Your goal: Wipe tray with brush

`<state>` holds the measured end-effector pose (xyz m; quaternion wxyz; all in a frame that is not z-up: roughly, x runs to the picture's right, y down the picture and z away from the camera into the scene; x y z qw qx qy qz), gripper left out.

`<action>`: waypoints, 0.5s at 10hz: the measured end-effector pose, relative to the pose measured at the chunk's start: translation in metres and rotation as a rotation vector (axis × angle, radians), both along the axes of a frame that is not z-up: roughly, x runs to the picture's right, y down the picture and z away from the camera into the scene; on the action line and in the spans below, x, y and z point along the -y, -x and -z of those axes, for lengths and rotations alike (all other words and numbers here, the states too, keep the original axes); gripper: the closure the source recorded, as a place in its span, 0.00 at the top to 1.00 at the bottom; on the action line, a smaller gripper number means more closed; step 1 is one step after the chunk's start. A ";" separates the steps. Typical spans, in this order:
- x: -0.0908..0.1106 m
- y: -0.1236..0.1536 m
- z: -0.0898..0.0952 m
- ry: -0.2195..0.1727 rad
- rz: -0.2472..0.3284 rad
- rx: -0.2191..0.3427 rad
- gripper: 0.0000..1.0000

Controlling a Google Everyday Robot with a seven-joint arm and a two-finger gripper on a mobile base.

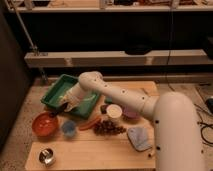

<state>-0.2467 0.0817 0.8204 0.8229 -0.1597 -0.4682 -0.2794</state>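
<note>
The green tray (56, 90) lies at the back left of the wooden table. My arm reaches over it from the right and bends down. My gripper (66, 105) is at the tray's front edge, near its front left corner. It is shut on the small dark brush (63, 107), which sticks out at its tip and touches the tray's rim area. The wrist hides the middle of the tray.
An orange bowl (45, 125), a blue cup (68, 128) and a carrot (90, 122) lie just in front of the tray. Grapes (110, 128), a white cup (114, 112), a purple bowl (132, 114), a grey cloth (139, 137) and a metal cup (47, 156) stand further out.
</note>
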 end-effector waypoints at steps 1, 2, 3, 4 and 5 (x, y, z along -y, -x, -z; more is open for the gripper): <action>0.010 0.015 -0.009 -0.005 -0.003 0.020 0.00; 0.023 0.034 -0.021 -0.013 -0.002 0.037 0.00; 0.037 0.053 -0.034 -0.024 0.000 0.049 0.00; 0.054 0.069 -0.051 -0.038 0.002 0.052 0.00; 0.065 0.075 -0.063 -0.046 0.003 0.048 0.00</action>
